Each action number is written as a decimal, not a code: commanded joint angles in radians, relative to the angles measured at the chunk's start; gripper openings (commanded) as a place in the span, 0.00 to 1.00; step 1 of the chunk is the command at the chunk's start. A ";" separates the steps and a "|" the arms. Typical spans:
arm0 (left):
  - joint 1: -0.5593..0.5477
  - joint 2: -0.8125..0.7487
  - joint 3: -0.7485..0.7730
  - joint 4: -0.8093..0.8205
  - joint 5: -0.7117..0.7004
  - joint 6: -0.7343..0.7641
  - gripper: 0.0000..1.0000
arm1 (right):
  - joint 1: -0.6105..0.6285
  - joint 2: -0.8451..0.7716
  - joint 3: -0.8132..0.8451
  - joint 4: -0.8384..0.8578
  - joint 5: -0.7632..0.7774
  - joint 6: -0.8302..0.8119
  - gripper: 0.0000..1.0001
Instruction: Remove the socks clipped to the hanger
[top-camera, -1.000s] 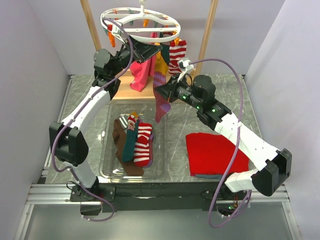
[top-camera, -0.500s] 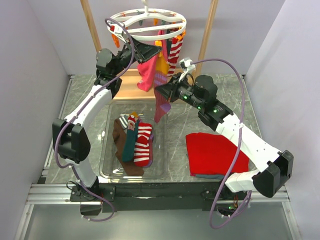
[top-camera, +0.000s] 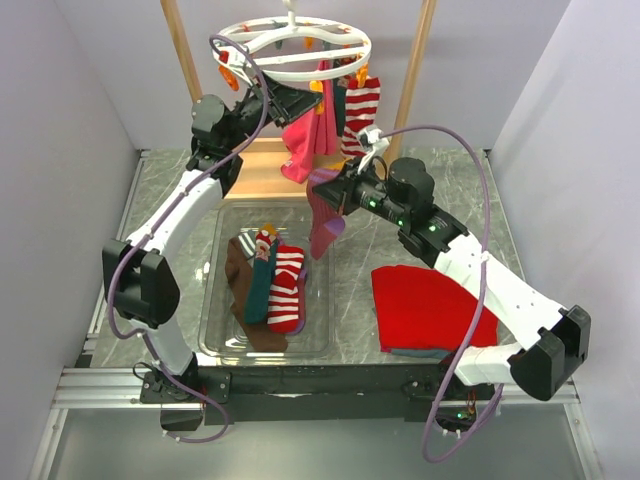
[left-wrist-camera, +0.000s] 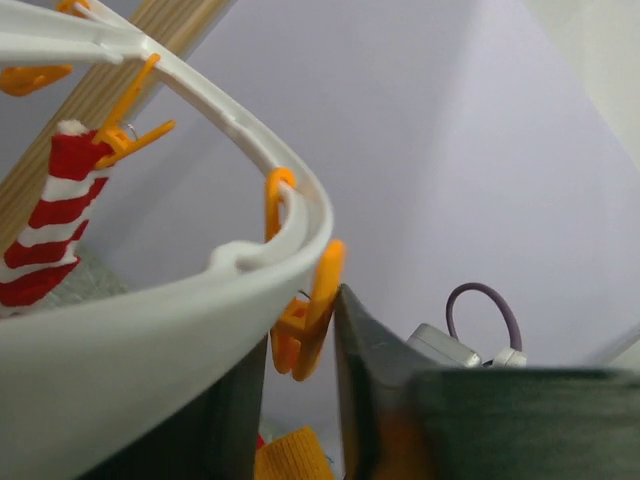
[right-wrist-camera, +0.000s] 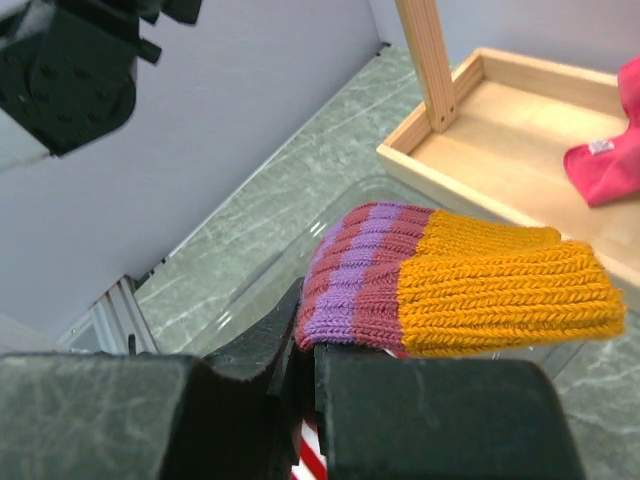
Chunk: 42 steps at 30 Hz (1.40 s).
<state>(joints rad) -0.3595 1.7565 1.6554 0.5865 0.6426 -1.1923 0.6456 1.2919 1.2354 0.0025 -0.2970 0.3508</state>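
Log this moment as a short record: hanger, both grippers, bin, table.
hanger: white ring; red-and-white striped sock clipped on, pink cloth beside it
left gripper: jaws either side of an orange clip on the ring, grip unclear
right gripper: shut on purple-striped sock with orange cuff
bin: clear, several socks inside
table: red folded cloth right of bin

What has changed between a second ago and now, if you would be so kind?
The purple sock, orange-cuffed, came off the hanger and now hangs from the right gripper alone. The left gripper narrowed around an orange clip, and the hanger swung slightly right. The socks in the tray and the red cloth stayed put.
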 joint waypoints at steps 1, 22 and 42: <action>-0.004 -0.058 -0.051 -0.034 0.038 -0.018 0.44 | 0.008 -0.077 -0.033 0.004 -0.007 0.013 0.03; -0.006 -0.449 -0.445 -0.181 0.094 0.134 0.96 | 0.034 -0.284 -0.277 -0.033 0.010 0.083 0.03; -0.006 -1.149 -0.674 -0.843 -0.149 0.433 0.99 | 0.457 -0.194 -0.220 -0.018 0.202 0.112 0.02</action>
<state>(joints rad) -0.3618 0.6487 0.9840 -0.1219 0.5747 -0.8303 1.0710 1.0508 0.9665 -0.0643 -0.1543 0.4496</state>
